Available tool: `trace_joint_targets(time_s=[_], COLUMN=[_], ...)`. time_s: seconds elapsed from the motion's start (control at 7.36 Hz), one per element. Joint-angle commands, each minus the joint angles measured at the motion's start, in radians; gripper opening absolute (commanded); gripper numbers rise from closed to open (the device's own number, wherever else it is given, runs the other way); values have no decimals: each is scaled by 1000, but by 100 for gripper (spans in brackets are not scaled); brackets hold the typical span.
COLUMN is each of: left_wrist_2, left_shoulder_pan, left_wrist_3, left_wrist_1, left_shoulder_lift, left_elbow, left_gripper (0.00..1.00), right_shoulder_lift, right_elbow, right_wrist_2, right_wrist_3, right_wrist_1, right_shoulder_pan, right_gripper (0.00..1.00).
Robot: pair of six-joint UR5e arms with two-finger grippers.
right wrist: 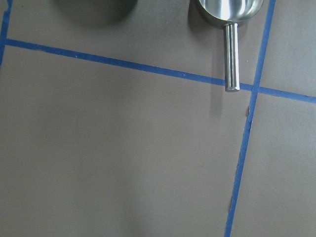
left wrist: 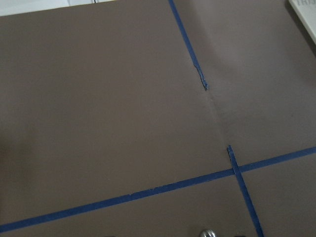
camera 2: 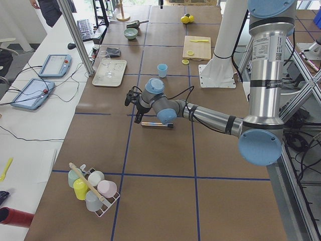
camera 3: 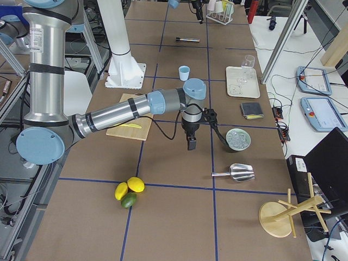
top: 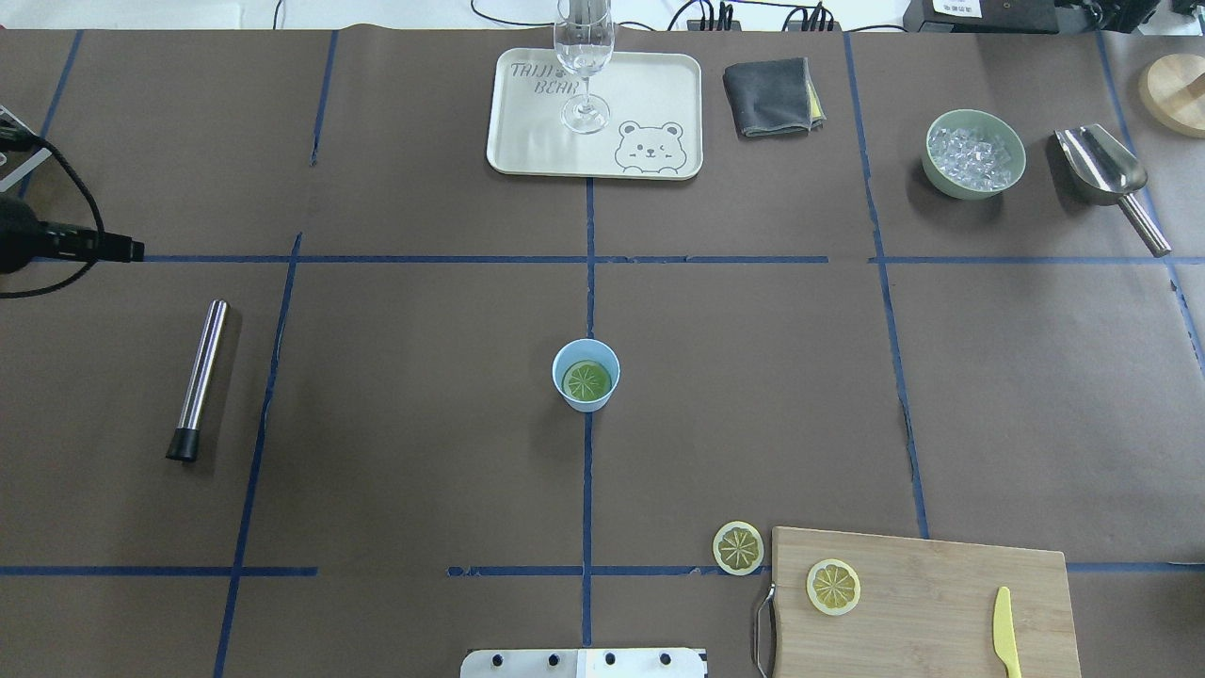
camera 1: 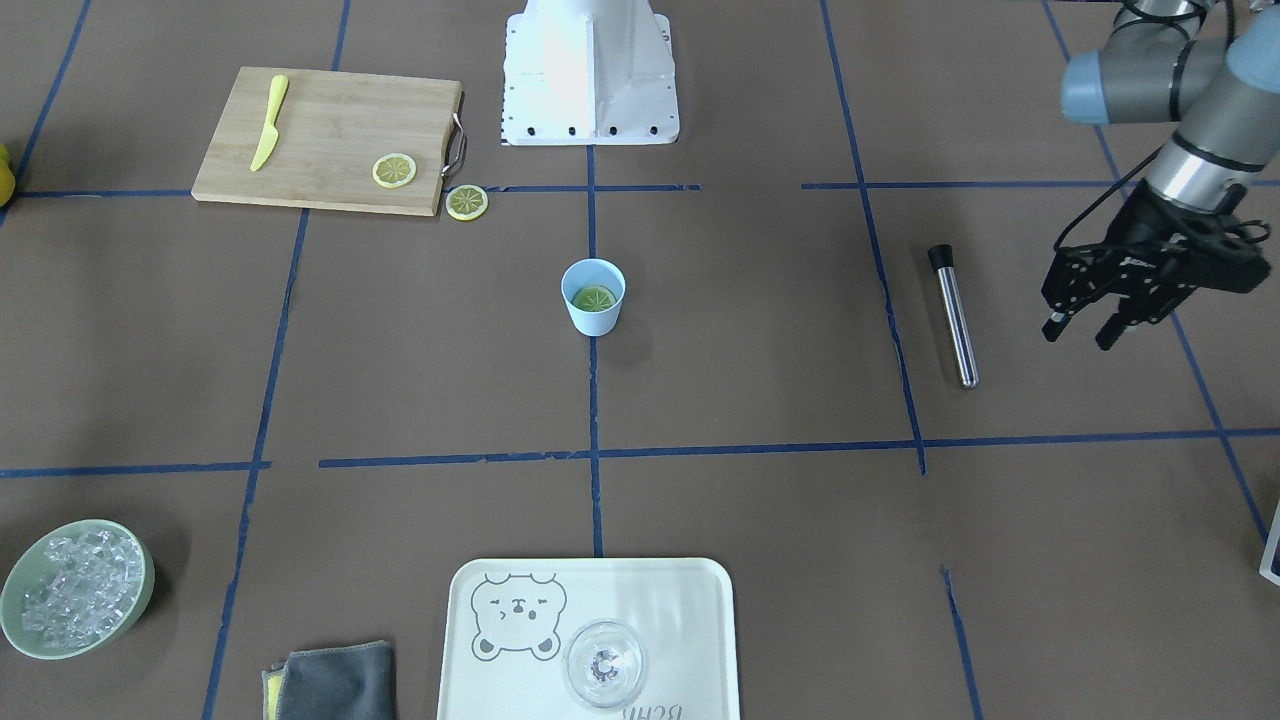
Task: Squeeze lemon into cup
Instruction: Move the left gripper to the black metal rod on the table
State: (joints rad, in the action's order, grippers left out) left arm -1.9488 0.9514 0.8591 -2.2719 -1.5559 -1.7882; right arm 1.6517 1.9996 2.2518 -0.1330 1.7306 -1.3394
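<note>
Dead centre on the tabletop [top: 424,424] the cup [top: 607,356] holds a lemon slice [top: 586,380], our left hand [camera 1: 1080,335] hangs open at 9 o'clock, right hand [camera 3: 191,144] hangs open too, and a clumsy reach could tip that light cup.

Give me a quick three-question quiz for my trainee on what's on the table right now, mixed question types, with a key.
1. True or false: a lemon slice lies inside the cup.
2. Where is the knife? A) on the cutting board; B) inside the cup; C) beside the cup.
3. Fill in: ___ lemon slices lie outside the cup.
Key: 1 true; 2 A; 3 two, the board slice and the table slice.
</note>
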Motion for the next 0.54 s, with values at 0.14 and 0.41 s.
trace_joint_targets(time_s=[0.14, 0.41], left_wrist_2=[91, 99], left_shoulder_pan=[-175, -203], left_wrist_3=[129, 127], left_wrist_1=[-12, -20], left_shoulder_lift=[-12, -16], left_elbow=[62, 93], left_gripper=[67, 67], right_shoulder_lift=[7, 7], right_elbow=[7, 7], right_wrist_2=[0, 0], right_wrist_3=[1, 9], right_wrist_1=[0, 0], right_shoulder_pan=[-9, -17], right_gripper=[100, 100])
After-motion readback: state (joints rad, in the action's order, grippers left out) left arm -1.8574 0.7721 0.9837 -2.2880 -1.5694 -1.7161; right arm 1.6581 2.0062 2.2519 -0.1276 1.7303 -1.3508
